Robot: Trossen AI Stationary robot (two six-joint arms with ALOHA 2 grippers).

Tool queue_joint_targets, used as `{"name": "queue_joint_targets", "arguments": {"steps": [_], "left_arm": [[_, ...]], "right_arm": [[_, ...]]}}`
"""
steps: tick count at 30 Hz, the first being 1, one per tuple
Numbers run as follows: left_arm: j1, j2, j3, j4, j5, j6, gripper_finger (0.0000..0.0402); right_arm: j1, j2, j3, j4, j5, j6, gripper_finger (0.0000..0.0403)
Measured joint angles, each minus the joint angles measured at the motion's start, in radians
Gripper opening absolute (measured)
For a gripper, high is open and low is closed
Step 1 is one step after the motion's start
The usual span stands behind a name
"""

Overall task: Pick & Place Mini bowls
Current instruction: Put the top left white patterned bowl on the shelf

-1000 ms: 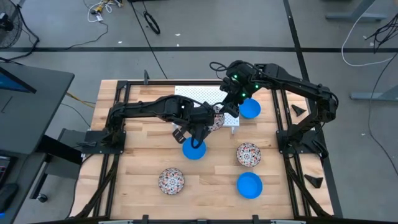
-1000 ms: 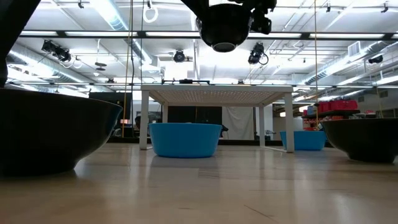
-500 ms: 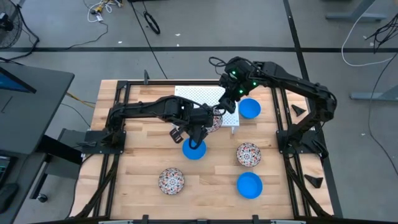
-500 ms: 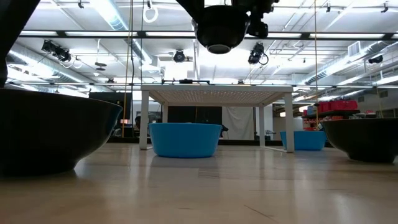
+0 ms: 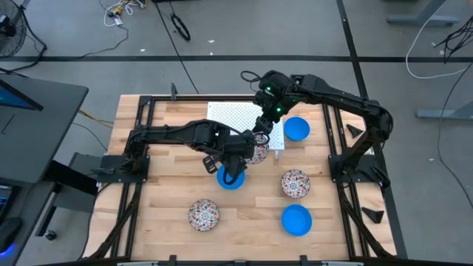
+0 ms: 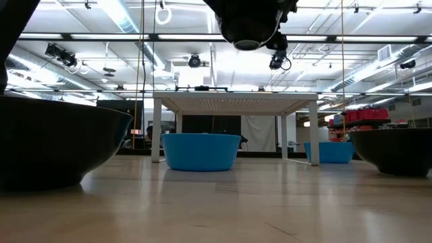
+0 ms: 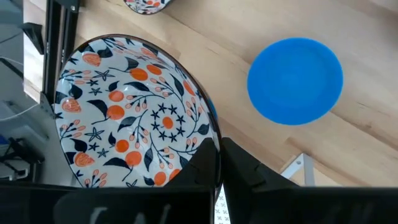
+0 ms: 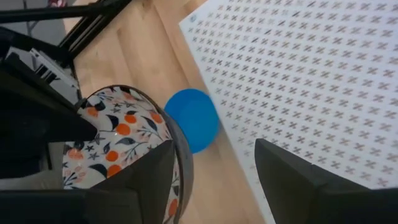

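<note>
My left gripper hangs over the table's middle, shut on a white mini bowl with a red-and-dark floral pattern, which the low view shows as a dark round shape high above the table. My right gripper stands open just beyond that bowl, one finger close beside its rim. A blue mini bowl sits on the table right below. The other mini bowls rest on the table: a blue one by the rack, a patterned one, a blue one and a patterned one. My left gripper holds the patterned bowl by its rim, coming slanting down from the table's left. One finger shows outside the wall; the other shows inside it. The bowl is lifted clear and tilted, its inside facing the wrist. My right gripper has one finger right beside the bowl's rim; whether it touches, I cannot tell.
The white perforated rack stands on legs at the table's far middle, just behind both grippers. Black frame rails run along the table's left and right sides. Bare wood lies at the near left.
My right gripper has gone toward the table's left and near edge and a little down, rolling as it went, up to the held bowl. My left gripper has rolled its wrist, turning the bowl with it. Both keep the same finger gap.
</note>
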Motion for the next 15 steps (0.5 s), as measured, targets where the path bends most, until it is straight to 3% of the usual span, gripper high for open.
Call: {"name": "queue_joint_targets", "arguments": {"steps": [15], "left_arm": [[-0.006,0.0,0.0,0.016,0.036,0.056,0.001]], "right_arm": [[0.007,-0.001,0.0,-0.002,-0.042,-0.092,0.0226]]}}
